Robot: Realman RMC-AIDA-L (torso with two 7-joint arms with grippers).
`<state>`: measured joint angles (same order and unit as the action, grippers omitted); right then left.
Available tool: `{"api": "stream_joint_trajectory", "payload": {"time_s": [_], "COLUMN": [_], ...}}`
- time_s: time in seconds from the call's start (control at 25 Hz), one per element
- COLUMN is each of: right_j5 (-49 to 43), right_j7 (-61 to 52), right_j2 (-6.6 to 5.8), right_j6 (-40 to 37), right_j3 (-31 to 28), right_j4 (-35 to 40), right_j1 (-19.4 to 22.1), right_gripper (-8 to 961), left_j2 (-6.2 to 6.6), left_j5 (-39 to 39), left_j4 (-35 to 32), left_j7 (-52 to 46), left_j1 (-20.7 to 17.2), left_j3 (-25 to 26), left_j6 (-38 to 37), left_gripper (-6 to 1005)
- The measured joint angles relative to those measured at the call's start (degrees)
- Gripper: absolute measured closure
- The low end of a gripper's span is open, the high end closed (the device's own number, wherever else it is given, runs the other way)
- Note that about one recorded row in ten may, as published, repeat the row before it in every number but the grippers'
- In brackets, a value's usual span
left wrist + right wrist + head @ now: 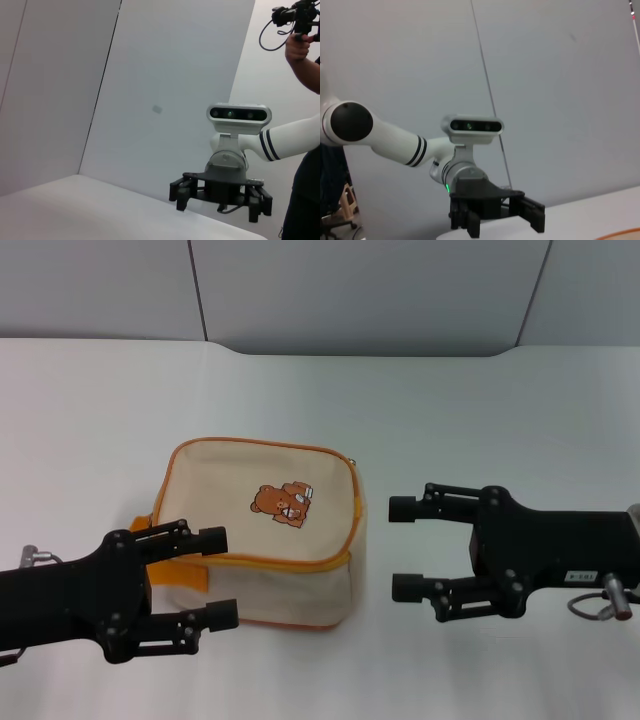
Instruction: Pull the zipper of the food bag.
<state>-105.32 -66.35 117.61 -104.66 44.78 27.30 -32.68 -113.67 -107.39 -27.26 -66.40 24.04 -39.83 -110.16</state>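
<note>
Both claws hang open and empty beside the bag [262, 530]: left claw [208, 577] at its front-left, right claw [405, 548] at its right. One should steady the bag; the other pinch the zipper [357, 502] tab.

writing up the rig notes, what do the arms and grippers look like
Both the left gripper and right gripper are matte black, two-fingered, with visible screws. Wrist views show white arm links with dark stripe bands and a silver-grey camera bar above each gripper.
</note>
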Motion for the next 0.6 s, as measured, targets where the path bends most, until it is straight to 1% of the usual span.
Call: {"api": "stream_joint_trajectory", "payload": {"time_s": [0.6], "right_j5": [-0.95], "right_j7": [0.05], "right_j2": [0.54], "right_j6": [0.68], "right_j3": [0.05], "right_j4": [-0.09], "right_j1": [0.06], "right_gripper": [124], "left_j2": [-0.02], "left_j5": [-0.10], "left_j4": [-0.08], "left_j7": [0.10], "left_j1": [-0.40], "left_j3": [0.02], "left_j6": [-0.56], "left_gripper": [175]}}
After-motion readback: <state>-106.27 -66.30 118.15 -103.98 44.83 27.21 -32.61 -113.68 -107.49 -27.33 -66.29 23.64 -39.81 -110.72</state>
